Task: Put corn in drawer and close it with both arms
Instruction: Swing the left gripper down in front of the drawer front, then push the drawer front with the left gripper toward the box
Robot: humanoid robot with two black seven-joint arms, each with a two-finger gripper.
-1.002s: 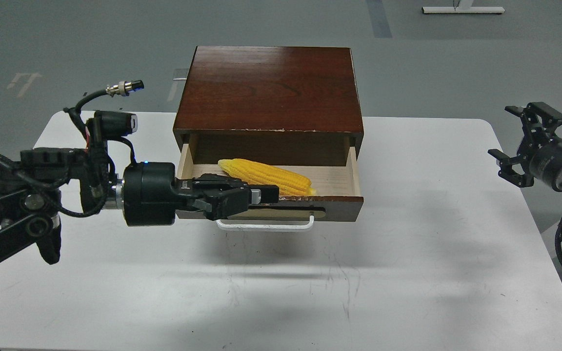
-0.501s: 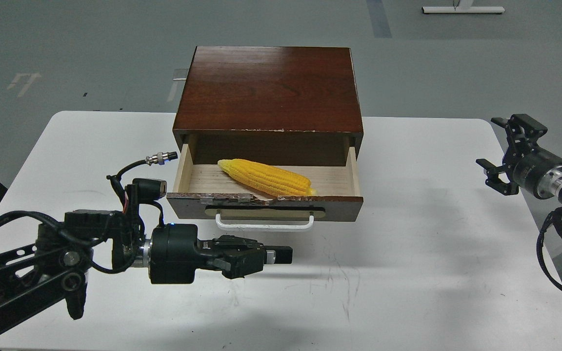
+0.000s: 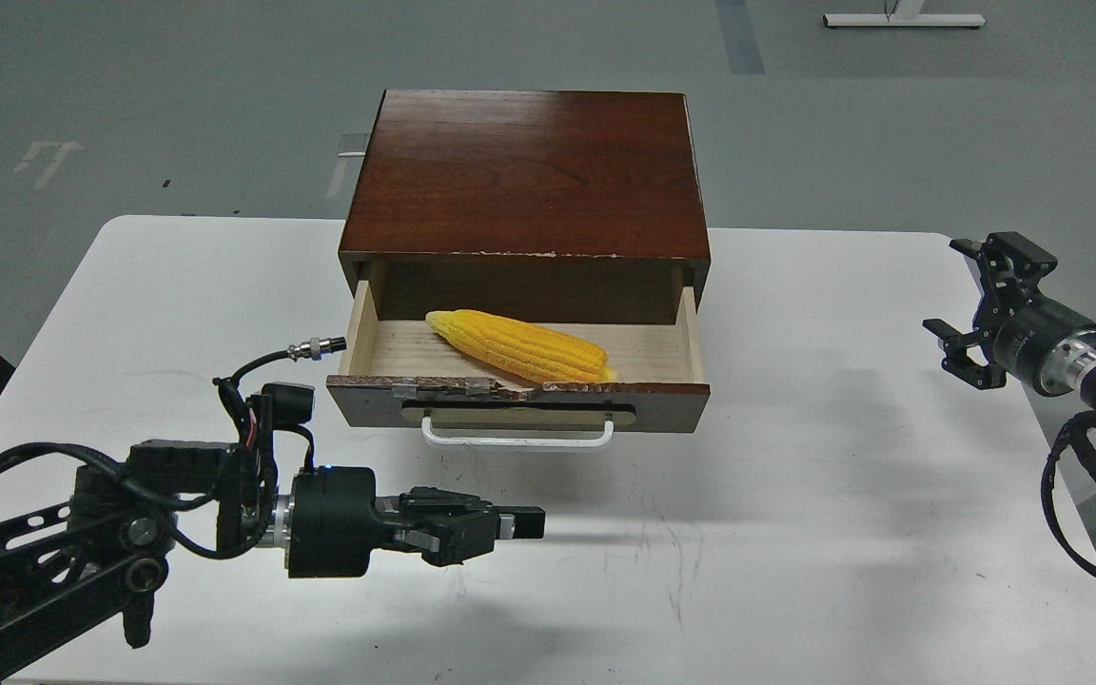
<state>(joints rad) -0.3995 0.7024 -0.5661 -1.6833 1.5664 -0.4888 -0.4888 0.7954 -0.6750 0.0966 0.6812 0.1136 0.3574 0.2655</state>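
The yellow corn point(image 3: 519, 347) lies slantwise inside the open drawer point(image 3: 662, 404), whose pale wood floor and white bar handle point(image 3: 517, 440) show. The drawer sticks out of the reddish-brown box point(image 3: 529, 171). My left gripper point(image 3: 524, 523) is well above the table in front of the drawer, a little nearer me than the handle. It points right, with its fingers together and nothing between them. My right gripper point(image 3: 965, 297) hovers at the table's right edge, well right of the drawer. Its claws are spread and it is empty.
The white table point(image 3: 795, 533) carries the box at its back middle. A loose cable with a metal plug point(image 3: 305, 350) arches from my left wrist near the drawer's left front corner. Grey floor lies beyond the table.
My left gripper has come down from over the drawer's front to well above the table in front of the handle, then drawn slightly back left. My right gripper has lowered and edged left. The corn has not moved.
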